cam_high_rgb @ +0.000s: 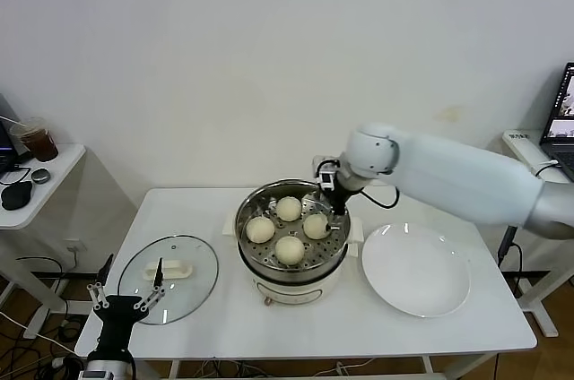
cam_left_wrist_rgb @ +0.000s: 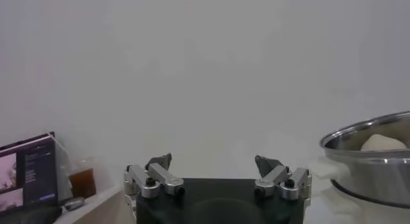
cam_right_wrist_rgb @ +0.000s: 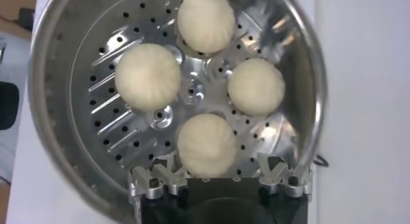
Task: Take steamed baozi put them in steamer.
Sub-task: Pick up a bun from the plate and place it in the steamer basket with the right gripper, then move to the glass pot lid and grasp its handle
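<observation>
The steel steamer point(cam_high_rgb: 254, 259) stands mid-table with several cream-white baozi on its perforated tray: one at the left point(cam_high_rgb: 260, 229), one at the back point(cam_high_rgb: 288, 208), one at the right point(cam_high_rgb: 316, 225), one at the front point(cam_high_rgb: 289, 249). My right gripper point(cam_high_rgb: 334, 196) hangs open and empty over the steamer's back right rim. In the right wrist view the right gripper point(cam_right_wrist_rgb: 216, 163) is spread wide just above one baozi point(cam_right_wrist_rgb: 206, 142), without touching it. My left gripper point(cam_high_rgb: 126, 295) is parked open off the table's front left corner; its wrist view point(cam_left_wrist_rgb: 213, 164) shows the steamer point(cam_left_wrist_rgb: 378, 164) at the side.
An empty white plate point(cam_high_rgb: 415, 268) lies right of the steamer. The glass lid point(cam_high_rgb: 168, 277) with a white handle lies left of it. A side table point(cam_high_rgb: 40, 174) with a cup stands far left, and a laptop point(cam_high_rgb: 565, 116) far right.
</observation>
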Tool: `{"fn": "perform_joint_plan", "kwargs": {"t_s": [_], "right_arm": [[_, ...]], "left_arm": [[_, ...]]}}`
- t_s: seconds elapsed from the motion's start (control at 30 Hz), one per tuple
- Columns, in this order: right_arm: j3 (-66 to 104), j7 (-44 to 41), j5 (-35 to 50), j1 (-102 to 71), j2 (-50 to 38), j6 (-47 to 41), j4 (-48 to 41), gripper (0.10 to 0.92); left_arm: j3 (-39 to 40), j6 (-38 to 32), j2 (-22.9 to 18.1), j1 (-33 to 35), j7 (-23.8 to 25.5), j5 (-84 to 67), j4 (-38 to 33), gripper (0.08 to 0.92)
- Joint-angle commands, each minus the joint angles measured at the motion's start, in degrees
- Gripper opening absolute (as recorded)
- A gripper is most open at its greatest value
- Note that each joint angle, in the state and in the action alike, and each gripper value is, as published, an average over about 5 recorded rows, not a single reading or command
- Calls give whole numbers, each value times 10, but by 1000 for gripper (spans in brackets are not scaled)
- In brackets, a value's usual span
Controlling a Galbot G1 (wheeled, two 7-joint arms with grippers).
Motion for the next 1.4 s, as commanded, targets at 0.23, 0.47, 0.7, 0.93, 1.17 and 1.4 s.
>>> {"fn": "perform_joint_plan", "kwargs": {"t_s": [0.23, 0.47, 0.7, 0.93, 1.17, 1.4], "right_arm": [[406, 381, 119, -435, -260, 121, 245, 823], [744, 424, -59, -846, -154, 316, 244, 823], [933, 391, -223, -1005, 74, 550, 195, 823], [1087, 368, -227, -1059, 257, 660, 206, 823], [1177, 400, -139, -1147, 288, 572, 253, 823], [1200, 413, -92, -1201, 304, 466, 258, 823]], "left_arm": [[5, 6, 3, -3, -13, -23, 1, 823], [16, -3, -7, -5, -19, -30, 1, 823], [22, -21, -15, -5, -30, 2, 6, 823], [19, -41, -17, -15, -108, 158, 48, 823], [-38, 3, 28, -25, -153, 459, 132, 823], [-59, -2, 90, -25, -169, 735, 215, 823]]}}
